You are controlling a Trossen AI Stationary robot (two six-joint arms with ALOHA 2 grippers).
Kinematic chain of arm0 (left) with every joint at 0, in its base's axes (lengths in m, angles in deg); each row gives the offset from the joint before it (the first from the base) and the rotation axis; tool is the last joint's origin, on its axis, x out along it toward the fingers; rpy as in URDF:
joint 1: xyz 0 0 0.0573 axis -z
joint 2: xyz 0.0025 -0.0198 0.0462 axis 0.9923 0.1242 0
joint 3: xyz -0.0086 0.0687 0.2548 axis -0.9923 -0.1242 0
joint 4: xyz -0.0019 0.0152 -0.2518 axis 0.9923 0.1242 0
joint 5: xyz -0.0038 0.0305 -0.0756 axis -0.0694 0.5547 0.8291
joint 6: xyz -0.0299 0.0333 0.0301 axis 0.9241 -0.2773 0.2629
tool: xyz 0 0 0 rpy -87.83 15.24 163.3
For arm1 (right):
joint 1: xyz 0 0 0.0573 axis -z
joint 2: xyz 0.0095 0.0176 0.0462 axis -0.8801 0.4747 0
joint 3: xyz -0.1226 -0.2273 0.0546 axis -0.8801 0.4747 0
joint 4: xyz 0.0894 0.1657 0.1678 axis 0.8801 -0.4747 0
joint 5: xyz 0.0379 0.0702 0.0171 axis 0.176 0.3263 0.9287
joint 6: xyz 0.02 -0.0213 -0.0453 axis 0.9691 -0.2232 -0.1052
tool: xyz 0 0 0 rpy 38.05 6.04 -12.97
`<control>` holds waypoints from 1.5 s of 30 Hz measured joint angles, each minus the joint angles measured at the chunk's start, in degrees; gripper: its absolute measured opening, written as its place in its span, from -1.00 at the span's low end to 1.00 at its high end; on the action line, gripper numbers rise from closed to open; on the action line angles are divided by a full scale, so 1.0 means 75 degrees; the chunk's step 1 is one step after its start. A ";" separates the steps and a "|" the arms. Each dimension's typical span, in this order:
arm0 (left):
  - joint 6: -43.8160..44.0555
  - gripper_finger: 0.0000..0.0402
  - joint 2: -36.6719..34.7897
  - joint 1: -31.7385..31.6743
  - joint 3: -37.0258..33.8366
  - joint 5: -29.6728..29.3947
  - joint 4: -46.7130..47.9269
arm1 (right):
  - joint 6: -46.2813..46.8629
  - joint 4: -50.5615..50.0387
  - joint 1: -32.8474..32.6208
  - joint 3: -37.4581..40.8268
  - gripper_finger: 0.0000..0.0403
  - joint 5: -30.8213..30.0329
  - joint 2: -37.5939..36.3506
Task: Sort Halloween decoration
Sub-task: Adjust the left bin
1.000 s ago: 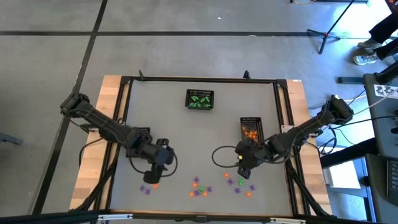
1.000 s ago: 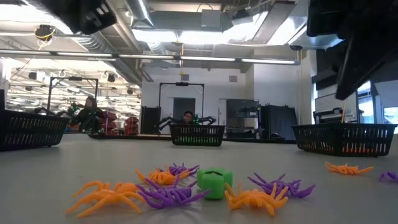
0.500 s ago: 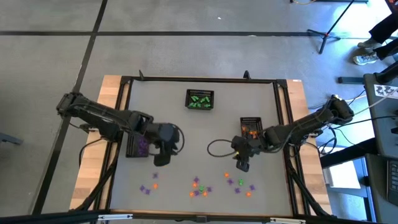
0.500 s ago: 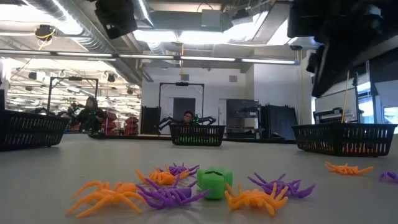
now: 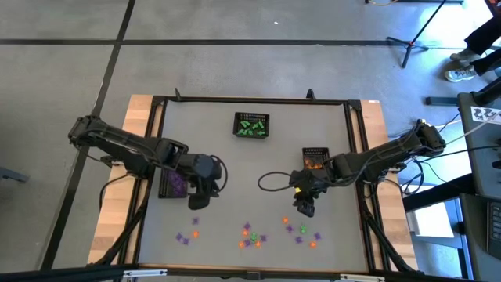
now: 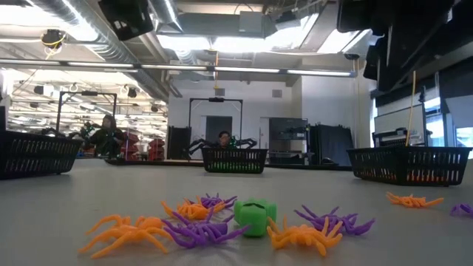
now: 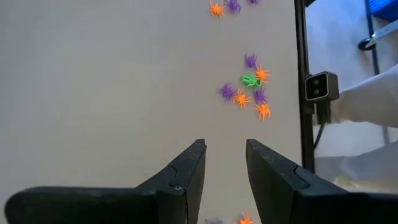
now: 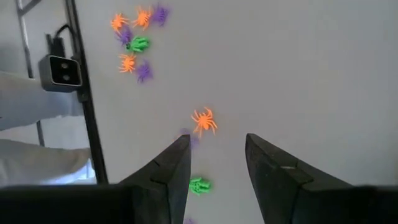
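On the table (image 5: 235, 168), the Halloween decoration (image 5: 250, 234) lies strewn, axis indiscernible.

In the low view both arms were cut off by the top edge, so neither end effector showed fully there. From above, the Halloween decoration (image 5: 250, 233) near the bench's (image 5: 235, 168) front edge was too small to tell shapes.

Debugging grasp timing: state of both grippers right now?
Left gripper: open, holding nothing, above bare table by the purple basket.
Right gripper: open, holding nothing, over an orange spider.
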 joint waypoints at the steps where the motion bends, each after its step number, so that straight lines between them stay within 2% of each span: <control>1: -0.0070 -0.45 -0.0004 0.0044 0.0000 -0.0162 0.0025 | -0.0043 -0.0068 -0.0018 0.0000 -0.26 -0.0163 0.0000; 5: -0.0438 -0.45 -0.0004 0.0151 0.0000 -0.0808 0.0278 | -0.0459 -0.0168 -0.0064 0.0000 -0.26 -0.0951 0.0071; 9: -0.0234 -0.45 -0.0004 0.0270 -0.0038 -0.0968 0.0308 | -0.0431 -0.0146 -0.0055 0.0038 -0.26 -0.1055 0.0284; 14: -0.0215 -0.45 -0.0004 0.0723 -0.0047 -0.0882 0.0663 | -0.0187 -0.0165 -0.0055 0.0044 -0.26 -0.0957 0.0587; 20: -0.0110 -0.45 -0.0022 0.1066 -0.0146 -0.0237 0.1641 | -0.0187 -0.0181 -0.0168 0.0050 -0.26 -0.0684 0.0673; 22: -0.0005 -0.45 -0.0211 0.1131 -0.0593 0.0024 0.1307 | -0.0222 -0.0193 -0.0221 0.0050 -0.26 -0.0791 0.0673; 25: 0.0521 -0.45 -0.0753 0.1216 -0.1760 0.0524 -0.0249 | -0.0303 -0.0243 -0.0218 0.0050 -0.26 -0.0817 0.0673; 28: 0.1710 -0.45 -0.1461 0.1348 -0.2948 0.0605 -0.1532 | -0.0073 -0.0287 -0.0218 0.0050 -0.26 -0.0781 0.0673; 30: 0.2719 -0.45 -0.1838 0.1464 -0.3375 0.0603 -0.1931 | 0.0311 -0.0334 -0.0218 0.0050 -0.26 -0.0514 0.0673; 33: 0.3343 -0.48 -0.2158 0.1771 -0.3420 0.0521 -0.1961 | 0.0873 -0.0367 -0.0254 0.0024 -0.26 -0.0052 0.0673; 37: 0.3277 -0.61 -0.2209 0.2103 -0.3255 0.0409 -0.1158 | 0.1043 -0.0316 -0.0256 -0.0207 -0.26 0.0247 0.0673; 45: 0.2670 -0.68 -0.1935 0.2212 -0.3258 0.0076 -0.0770 | 0.1003 -0.0157 -0.0253 -0.0335 -0.26 -0.0316 0.0673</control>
